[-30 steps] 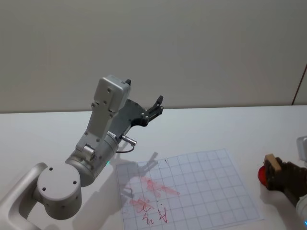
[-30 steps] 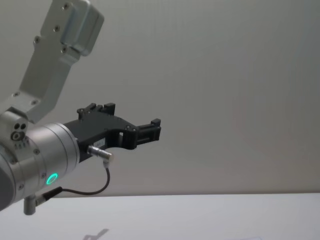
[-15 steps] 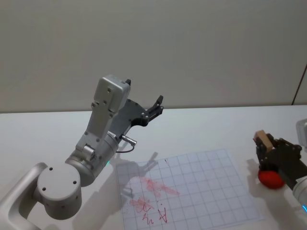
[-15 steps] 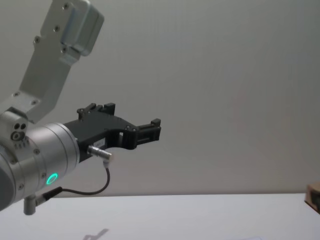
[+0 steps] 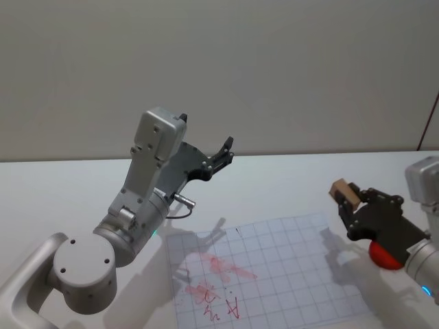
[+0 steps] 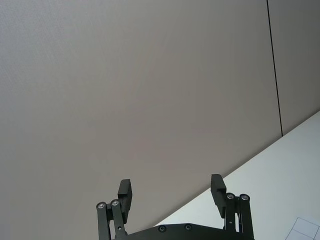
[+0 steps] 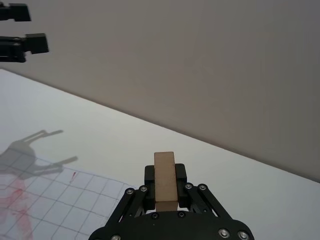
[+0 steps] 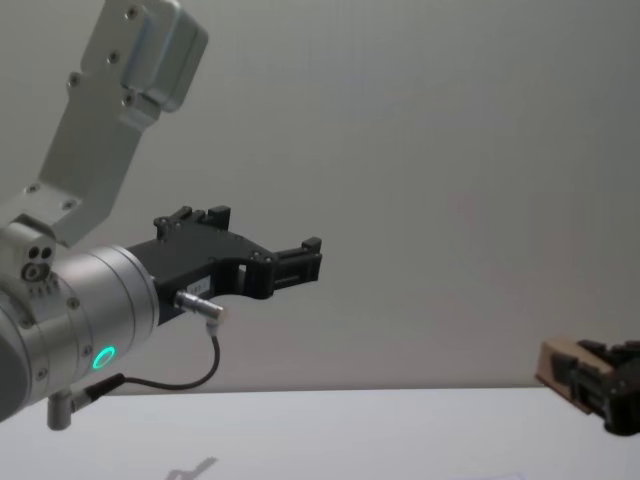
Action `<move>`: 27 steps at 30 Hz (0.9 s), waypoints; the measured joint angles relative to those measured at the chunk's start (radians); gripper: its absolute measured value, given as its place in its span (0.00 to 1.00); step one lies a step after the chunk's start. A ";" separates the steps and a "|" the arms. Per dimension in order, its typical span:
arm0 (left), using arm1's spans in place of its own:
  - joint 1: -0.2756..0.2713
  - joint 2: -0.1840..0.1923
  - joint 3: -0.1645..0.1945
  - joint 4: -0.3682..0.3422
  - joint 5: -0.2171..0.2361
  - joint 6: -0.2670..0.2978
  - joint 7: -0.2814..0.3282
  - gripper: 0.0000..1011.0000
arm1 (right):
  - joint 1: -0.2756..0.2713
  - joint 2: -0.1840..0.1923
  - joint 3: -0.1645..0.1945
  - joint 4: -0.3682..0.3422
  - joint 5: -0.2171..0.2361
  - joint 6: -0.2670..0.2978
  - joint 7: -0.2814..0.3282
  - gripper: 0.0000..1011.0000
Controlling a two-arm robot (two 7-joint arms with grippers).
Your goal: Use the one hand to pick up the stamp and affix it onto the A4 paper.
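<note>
At gridded paper (image 5: 288, 274) edge: right gripper (image 7: 165, 176) fingers (image 7: 181, 175) clamp blocky wooden stamp (image 7: 164, 181); left gripper (image 6: 171, 192) fingers (image 6: 216, 186) spread.

Bare test lab; white tabletop (image 5: 309, 179), blank grey wall (image 5: 274, 68)

The stamp (image 5: 343, 191), a pale wooden block, sat clamped between the jaws of the right gripper (image 5: 351, 203), clear of the table near the sheet's 2 o'clock corner. The A4 paper (image 5: 288, 274), white with a faint grid, lay flat, with red marks towards its 8 o'clock corner.
</note>
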 joint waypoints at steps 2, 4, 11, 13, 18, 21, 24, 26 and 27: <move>0.000 0.000 0.000 0.000 0.000 0.000 0.000 0.99 | 0.004 0.002 -0.001 0.003 0.002 0.006 0.024 0.22; 0.000 0.000 0.000 0.000 0.000 0.000 0.000 0.99 | 0.008 0.005 -0.002 0.008 0.006 0.017 0.055 0.22; 0.000 0.000 0.000 0.000 0.000 0.000 0.000 0.99 | 0.018 0.013 -0.007 0.029 0.015 0.064 0.136 0.22; 0.000 0.000 0.000 0.000 0.000 0.000 0.000 0.99 | 0.020 0.014 -0.008 0.036 0.015 0.075 0.150 0.22; 0.000 0.000 0.000 0.000 0.000 0.000 0.000 0.99 | 0.030 0.016 -0.015 0.061 0.015 0.124 0.196 0.22; 0.000 0.000 0.000 0.000 0.000 0.000 0.000 0.99 | 0.037 0.015 -0.020 0.080 0.010 0.150 0.219 0.22; 0.000 0.000 0.000 0.000 0.000 0.000 0.000 0.99 | 0.044 0.013 -0.024 0.098 0.003 0.169 0.235 0.22; 0.000 0.000 0.000 0.000 0.000 0.000 0.000 0.99 | 0.051 0.010 -0.028 0.115 -0.003 0.184 0.247 0.22; 0.000 0.000 0.000 0.000 0.000 0.000 0.000 0.99 | 0.053 0.009 -0.030 0.120 -0.005 0.189 0.252 0.22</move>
